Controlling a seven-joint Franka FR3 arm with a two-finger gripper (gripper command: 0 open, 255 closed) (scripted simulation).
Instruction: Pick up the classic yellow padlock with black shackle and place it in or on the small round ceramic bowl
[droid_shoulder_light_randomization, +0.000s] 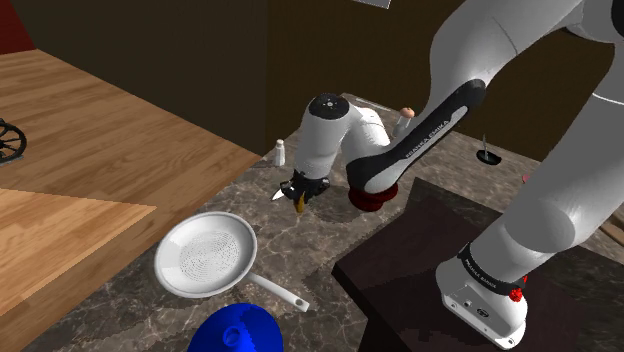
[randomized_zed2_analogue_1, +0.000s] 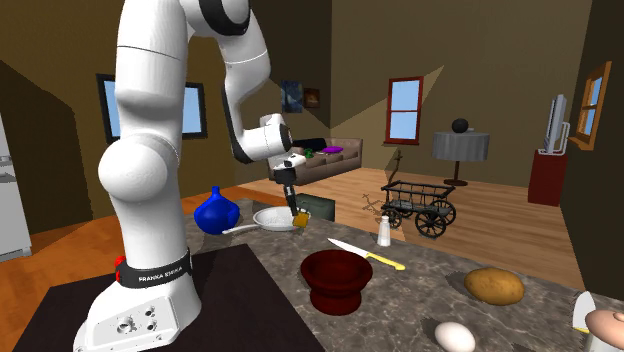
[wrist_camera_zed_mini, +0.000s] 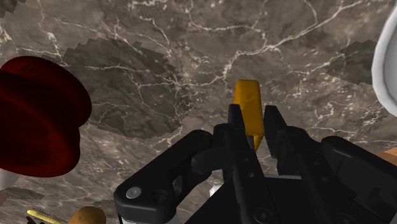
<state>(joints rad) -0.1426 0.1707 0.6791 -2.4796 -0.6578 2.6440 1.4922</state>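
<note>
The wrist view showed the pincer (wrist_camera_zed_mini: 254, 113) clamped on the yellow padlock (wrist_camera_zed_mini: 247, 94) over the table (wrist_camera_zed_mini: 191, 51). The second exterior view showed a knife (randomized_zed2_analogue_1: 365, 255) beside the red bowl (randomized_zed2_analogue_1: 336, 282).

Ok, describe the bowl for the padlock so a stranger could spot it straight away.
Look at the dark marble counter next to the robot's black stand. The bowl stands close to the stand's edge, beside a yellow-handled knife. It is the one deep red, footed thing there.
</note>
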